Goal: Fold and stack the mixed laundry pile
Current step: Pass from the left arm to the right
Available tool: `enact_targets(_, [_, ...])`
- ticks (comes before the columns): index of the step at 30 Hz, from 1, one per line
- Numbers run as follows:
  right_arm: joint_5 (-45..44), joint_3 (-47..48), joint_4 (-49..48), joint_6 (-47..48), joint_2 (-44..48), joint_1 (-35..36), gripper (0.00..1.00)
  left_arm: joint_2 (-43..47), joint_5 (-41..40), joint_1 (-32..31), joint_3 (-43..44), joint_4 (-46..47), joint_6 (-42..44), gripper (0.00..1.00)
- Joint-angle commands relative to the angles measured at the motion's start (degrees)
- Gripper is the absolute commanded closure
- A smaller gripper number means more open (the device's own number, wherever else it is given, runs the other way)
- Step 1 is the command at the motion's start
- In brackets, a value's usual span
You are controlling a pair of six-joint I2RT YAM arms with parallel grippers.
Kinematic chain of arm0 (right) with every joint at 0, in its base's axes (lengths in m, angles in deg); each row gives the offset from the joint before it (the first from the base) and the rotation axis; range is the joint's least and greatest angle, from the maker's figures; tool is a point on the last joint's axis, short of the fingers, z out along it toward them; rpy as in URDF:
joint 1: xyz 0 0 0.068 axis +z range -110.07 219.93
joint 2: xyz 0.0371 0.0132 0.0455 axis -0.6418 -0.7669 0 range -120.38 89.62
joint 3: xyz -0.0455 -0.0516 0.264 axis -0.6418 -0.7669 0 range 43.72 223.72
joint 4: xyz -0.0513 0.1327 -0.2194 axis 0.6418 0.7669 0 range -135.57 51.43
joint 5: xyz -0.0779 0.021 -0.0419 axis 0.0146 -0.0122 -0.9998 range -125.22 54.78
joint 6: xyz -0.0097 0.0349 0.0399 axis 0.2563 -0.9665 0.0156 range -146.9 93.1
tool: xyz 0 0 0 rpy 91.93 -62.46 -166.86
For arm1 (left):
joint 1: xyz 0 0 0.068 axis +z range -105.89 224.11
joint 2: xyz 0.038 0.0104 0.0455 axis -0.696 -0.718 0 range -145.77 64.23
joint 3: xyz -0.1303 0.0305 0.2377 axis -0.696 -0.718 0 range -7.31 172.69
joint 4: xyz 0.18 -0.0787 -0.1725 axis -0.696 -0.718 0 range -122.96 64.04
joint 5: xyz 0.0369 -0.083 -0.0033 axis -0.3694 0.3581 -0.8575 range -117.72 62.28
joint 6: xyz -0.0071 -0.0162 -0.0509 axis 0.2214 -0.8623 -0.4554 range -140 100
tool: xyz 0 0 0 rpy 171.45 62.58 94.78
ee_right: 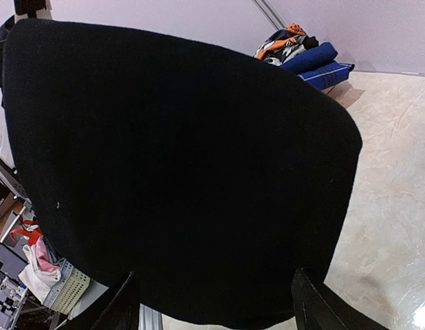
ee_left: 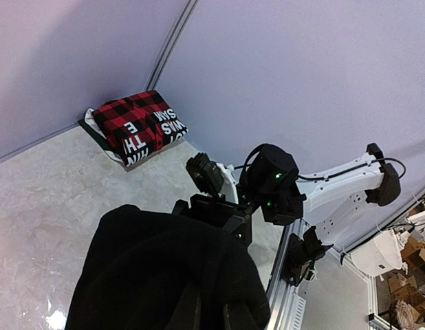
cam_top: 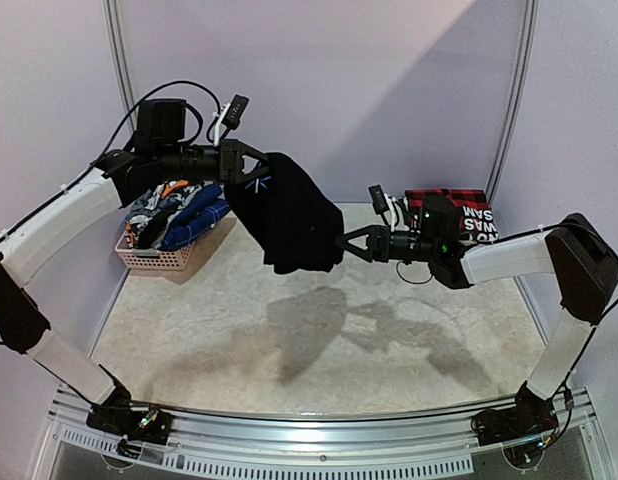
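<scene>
A large black garment (cam_top: 289, 215) hangs in the air over the back of the table. My left gripper (cam_top: 251, 168) is shut on its upper corner; in the left wrist view the fingertips show against the cloth (ee_left: 157, 275) at the bottom. My right gripper (cam_top: 341, 243) stands open at the garment's lower right edge. In the right wrist view the black cloth (ee_right: 178, 158) fills the frame, its hem hanging between the wide-apart fingers (ee_right: 126, 306). The rest of the mixed laundry pile (cam_top: 179, 205), blue, orange and grey-white pieces, lies heaped in the basket at the back left.
The pale lattice basket (cam_top: 154, 260) stands against the left wall. A folded red-and-black plaid piece with white lettering (cam_top: 454, 205) lies in the back right corner, also in the left wrist view (ee_left: 133, 127). The marbled tabletop (cam_top: 319, 350) lies below the hanging cloth.
</scene>
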Motion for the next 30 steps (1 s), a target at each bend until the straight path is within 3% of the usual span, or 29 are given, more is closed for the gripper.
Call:
enact_targets(1, [-0.67, 0.22, 1.36, -0.16, -0.91, 0.10, 0.23, 1.41, 1.34, -1.13, 0.07, 3.46, 1.33, 1.00])
enact_targets(11, [-3.52, 0.37, 6.04, 2.44, -0.76, 0.07, 0.13, 1.50, 1.33, -2.10, -0.10, 2.73, 2.22, 1.00])
enact_targets(15, [-3.27, 0.32, 5.91, 2.60, -0.48, 0.06, 0.15, 1.27, 1.08, -2.26, -0.10, 2.49, 2.55, 1.00])
enact_targets(17, [-3.01, 0.11, 5.59, 2.19, -0.43, 0.10, 0.22, 1.02, 0.91, -2.28, -0.18, 2.41, 2.70, 1.00])
enact_targets(27, [-6.80, -1.80, 11.56, 4.50, 5.98, 0.13, 0.86, -0.12, -2.70, -2.37, -1.08, 1.54, 3.58, 1.00])
enact_targets(30, [-6.55, -1.33, 13.78, 5.41, 7.84, 0.16, 0.99, -0.92, -3.78, -2.37, -1.84, 1.84, 3.47, 1.00])
